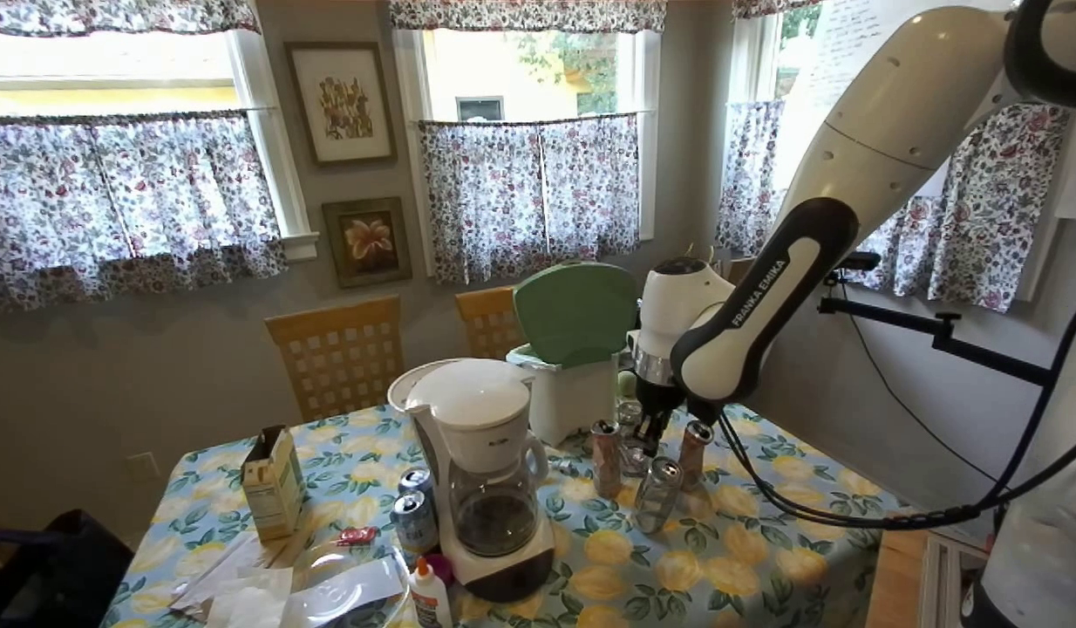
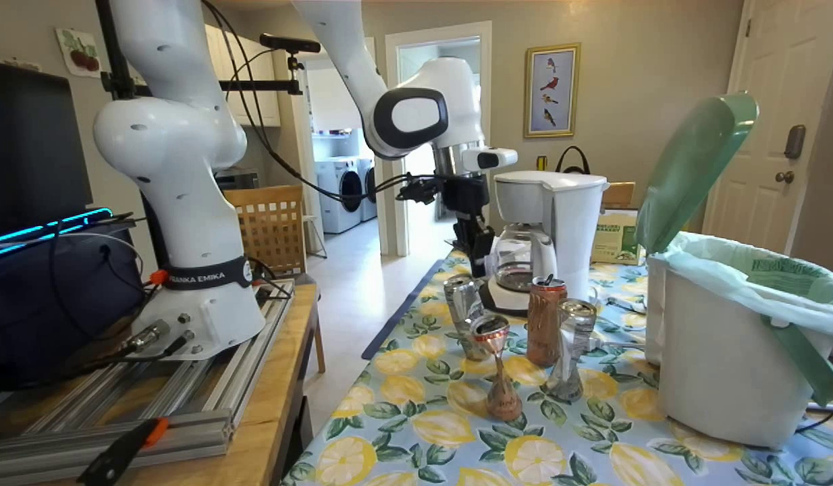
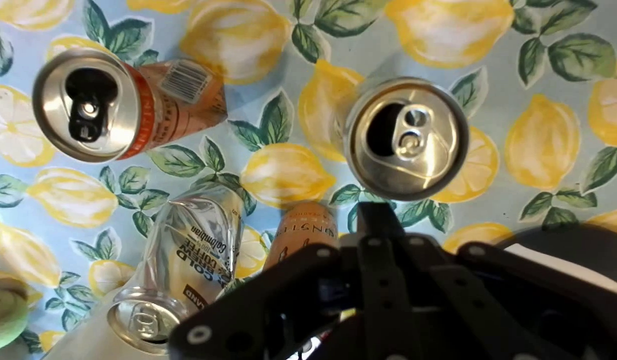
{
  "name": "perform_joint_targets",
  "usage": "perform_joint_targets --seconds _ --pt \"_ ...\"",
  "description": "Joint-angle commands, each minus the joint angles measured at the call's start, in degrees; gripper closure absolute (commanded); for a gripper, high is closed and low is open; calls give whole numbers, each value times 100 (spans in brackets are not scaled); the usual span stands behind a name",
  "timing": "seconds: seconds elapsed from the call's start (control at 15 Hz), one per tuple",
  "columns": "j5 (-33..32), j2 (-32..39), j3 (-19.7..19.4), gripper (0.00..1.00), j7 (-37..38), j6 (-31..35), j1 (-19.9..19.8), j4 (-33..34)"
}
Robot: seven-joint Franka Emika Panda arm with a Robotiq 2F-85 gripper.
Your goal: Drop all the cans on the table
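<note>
Several cans stand on the flowery table cloth (image 1: 721, 576). My gripper (image 3: 376, 220) looks shut, with its fingertips together and nothing between them. In both exterior views the gripper (image 1: 650, 443) (image 2: 480, 262) hangs just above a silver can (image 1: 657, 495) (image 2: 465, 307), apart from it. That can (image 3: 406, 140) lies just ahead of the fingertips in the wrist view. A crushed orange can (image 1: 695, 449) (image 2: 501, 395) (image 3: 168, 100), a smooth orange can (image 1: 605, 458) (image 2: 545, 324) (image 3: 306, 225) and a crushed silver can (image 2: 573, 351) (image 3: 193, 245) stand around it; my gripper partly hides the smooth orange one in the wrist view.
A white coffee maker (image 1: 468, 397) (image 2: 578, 223) stands close by, with two bluish cans (image 1: 414, 521) beside it. A pale bin (image 1: 568, 406) (image 2: 734, 358) has its green lid (image 1: 582, 310) (image 2: 693, 169) raised. A carton (image 1: 272, 488), glue bottle (image 1: 429, 597) and papers lie farther off.
</note>
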Motion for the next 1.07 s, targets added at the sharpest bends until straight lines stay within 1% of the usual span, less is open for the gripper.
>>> perform_joint_targets --seconds 0.0,0.07,0.2,0.4,0.67,1.0 --pt "161 -355 -256 100 -156 -728 318 -16" --pt "308 -369 -291 100 -289 -855 367 -11" --pt "314 -387 -369 100 -311 -1045 401 7" --pt "36 -418 -472 100 -65 -1137 350 5" --pt "-336 -435 -678 100 225 -946 223 -55" --pt "-505 -334 -949 100 326 -661 87 -102"
